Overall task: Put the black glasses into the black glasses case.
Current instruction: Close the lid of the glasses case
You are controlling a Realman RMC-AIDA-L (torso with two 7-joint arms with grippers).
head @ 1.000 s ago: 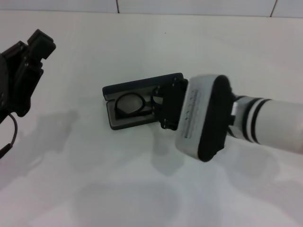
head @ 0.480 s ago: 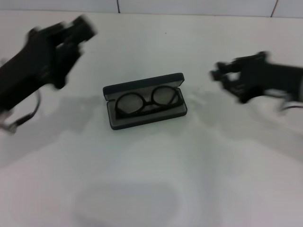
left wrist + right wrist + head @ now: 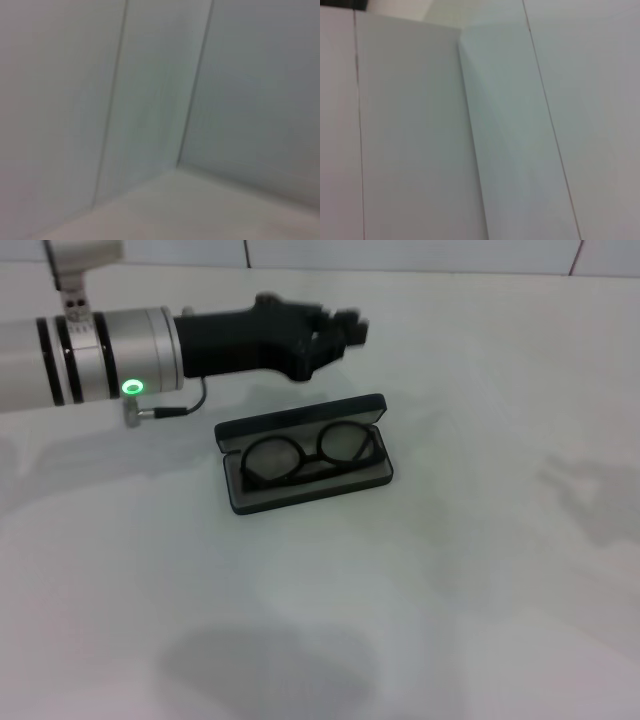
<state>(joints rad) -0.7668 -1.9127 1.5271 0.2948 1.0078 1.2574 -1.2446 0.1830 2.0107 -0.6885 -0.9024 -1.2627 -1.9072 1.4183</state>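
Note:
The black glasses (image 3: 318, 456) lie inside the open black glasses case (image 3: 300, 496) at the middle of the table, lenses facing up, with the lid standing up at the back. My left arm reaches in from the left, and its gripper (image 3: 345, 328) hovers just beyond the case's back edge, apart from it. Nothing shows in the gripper. My right gripper is out of the head view. Both wrist views show only pale wall panels.
The white table (image 3: 320, 620) spreads on all sides of the case. A tiled wall edge (image 3: 400, 255) runs along the far side. The left arm's silver forearm (image 3: 100, 355) with a green light spans the upper left.
My right arm has drawn back to the right and left the view. My left arm has swung in from the left to behind the case. The glasses stay in the case.

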